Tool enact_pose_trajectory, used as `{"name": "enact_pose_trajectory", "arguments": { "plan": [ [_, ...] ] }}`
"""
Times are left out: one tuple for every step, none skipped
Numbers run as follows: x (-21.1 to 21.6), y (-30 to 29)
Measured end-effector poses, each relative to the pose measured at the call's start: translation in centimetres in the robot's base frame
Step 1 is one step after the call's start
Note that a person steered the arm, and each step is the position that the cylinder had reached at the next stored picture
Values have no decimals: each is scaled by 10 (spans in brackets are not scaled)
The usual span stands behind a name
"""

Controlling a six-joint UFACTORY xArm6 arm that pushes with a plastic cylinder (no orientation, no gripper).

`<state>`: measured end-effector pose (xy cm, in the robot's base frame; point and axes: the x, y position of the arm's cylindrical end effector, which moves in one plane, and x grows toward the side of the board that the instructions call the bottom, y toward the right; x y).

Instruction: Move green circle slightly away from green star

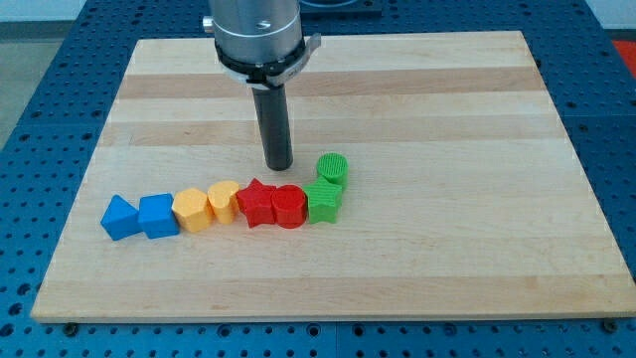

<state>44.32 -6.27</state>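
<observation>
Tip (279,165) left of green circle (332,167), apart

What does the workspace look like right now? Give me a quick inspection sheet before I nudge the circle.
Surface: wooden board on a blue perforated table.
Job's things: green circle touches the green star at the star's upper right.
Clutter: a row running to the view's left from the star: red circle, red star, yellow heart, yellow hexagon, blue cube, blue triangle.
Grippers: none; my tip sits left of the green circle, above the red blocks.
Cables: nothing seen.
Surroundings: nothing seen.
</observation>
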Motion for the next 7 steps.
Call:
{"name": "enact_pose_trajectory", "arguments": {
  "plan": [
    [8, 16],
    [10, 34],
    [10, 45],
    [10, 57],
    [10, 71],
    [-1, 71],
    [-13, 76]
  ]
}}
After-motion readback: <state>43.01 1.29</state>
